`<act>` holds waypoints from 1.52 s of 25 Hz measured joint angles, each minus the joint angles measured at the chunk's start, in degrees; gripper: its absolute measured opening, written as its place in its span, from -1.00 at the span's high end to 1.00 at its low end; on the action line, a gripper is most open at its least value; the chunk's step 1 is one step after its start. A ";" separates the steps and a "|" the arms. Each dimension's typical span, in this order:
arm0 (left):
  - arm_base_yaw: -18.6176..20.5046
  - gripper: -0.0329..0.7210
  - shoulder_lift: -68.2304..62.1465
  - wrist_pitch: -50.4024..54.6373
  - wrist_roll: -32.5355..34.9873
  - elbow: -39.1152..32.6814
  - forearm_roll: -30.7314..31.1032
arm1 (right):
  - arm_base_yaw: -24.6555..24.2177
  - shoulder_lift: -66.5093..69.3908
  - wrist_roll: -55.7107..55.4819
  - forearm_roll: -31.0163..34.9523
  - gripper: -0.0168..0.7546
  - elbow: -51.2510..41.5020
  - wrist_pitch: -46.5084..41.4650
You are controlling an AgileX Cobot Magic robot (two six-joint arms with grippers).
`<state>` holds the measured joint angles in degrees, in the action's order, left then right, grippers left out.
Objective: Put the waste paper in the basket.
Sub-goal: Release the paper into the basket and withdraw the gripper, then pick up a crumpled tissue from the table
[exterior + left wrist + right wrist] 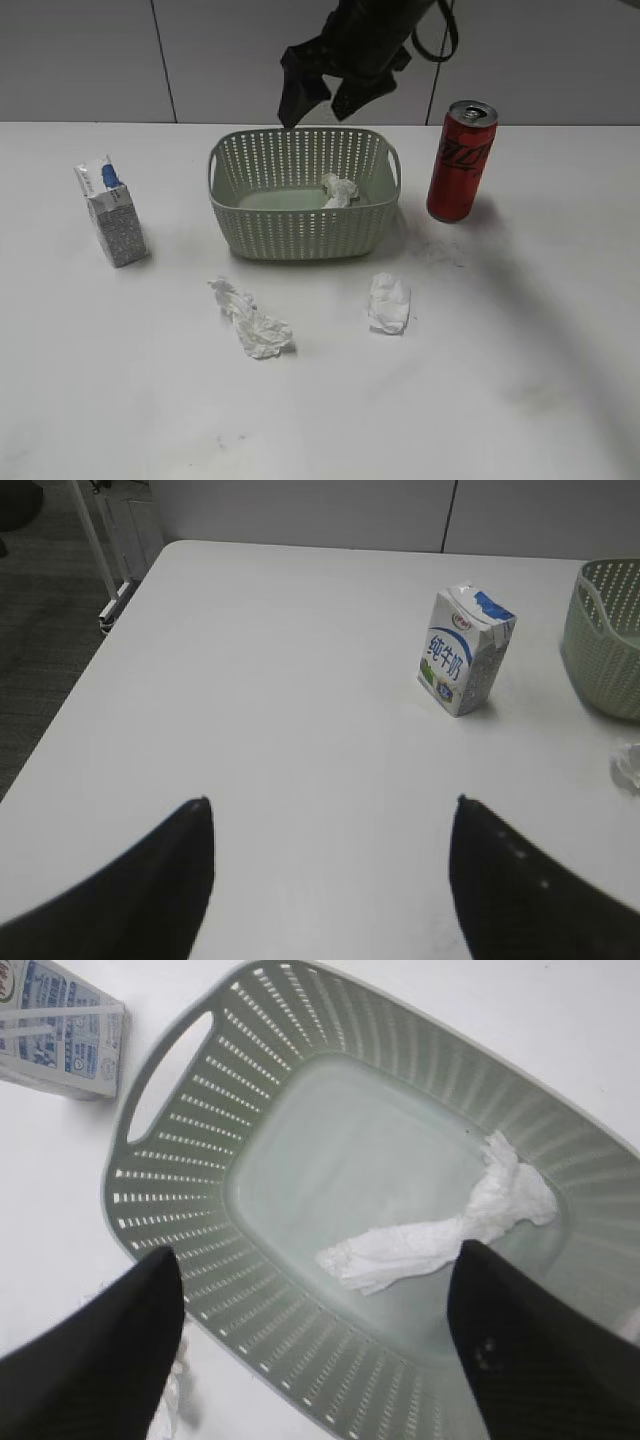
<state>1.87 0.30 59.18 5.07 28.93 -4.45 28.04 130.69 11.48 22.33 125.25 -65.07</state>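
The pale green basket [300, 235] stands at the table's middle back. One waste paper wad [340, 190] lies inside it, also shown in the right wrist view [440, 1235] on the basket floor [330, 1150]. Two more wads lie on the table in front: one at the left [252, 320], one at the right [388, 303]. My right gripper [315, 98] hangs open and empty above the basket's back rim; its jaws [315, 1255] frame the basket. My left gripper [330, 802] is open and empty over bare table, out of the exterior view.
A red can [461, 160] stands right of the basket. A white-grey milk carton with a blue mark [112, 212] stands at the left, also in the left wrist view [462, 650]. The table's left edge [90, 680] drops to the floor.
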 joint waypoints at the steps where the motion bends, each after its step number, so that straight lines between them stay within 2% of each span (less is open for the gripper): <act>1: 0.00 -0.52 0.00 0.00 0.00 0.00 0.00 | -0.70 -0.77 -0.44 -0.14 -0.65 0.00 -0.68; 4: 0.00 -0.52 0.00 0.00 0.00 0.00 0.00 | -3.68 -3.87 -1.02 -1.37 -0.63 -1.06 -1.19; 10: 0.00 -0.52 -1.83 -0.04 0.00 0.00 0.00 | -9.64 -12.69 -2.77 -10.14 -0.60 -5.36 -1.37; 15: 0.00 -0.52 -5.79 -0.04 0.00 0.00 0.00 | -15.74 -19.28 -2.89 -13.14 -0.59 -11.42 -2.15; 22: 0.00 -0.52 -15.21 -1.49 0.00 1.05 -1.76 | -24.84 -28.90 -3.34 -16.47 -0.58 -24.53 -3.00; 26: -0.35 -0.52 -21.28 -4.89 1.43 2.73 -5.36 | -27.32 -36.72 -3.34 -19.52 -0.58 -32.74 -3.06; 33: -7.37 -0.52 -34.99 -10.75 5.00 4.93 -8.70 | -27.99 -52.54 -3.34 -18.56 -0.58 -47.20 0.31; 38: -13.47 -0.52 -48.82 -13.64 8.23 11.11 -8.88 | -27.99 -63.28 -3.34 -17.82 -0.58 -58.24 3.99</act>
<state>-11.60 -48.52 45.54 13.29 40.04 -13.33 0.05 67.41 8.14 4.51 67.02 -61.08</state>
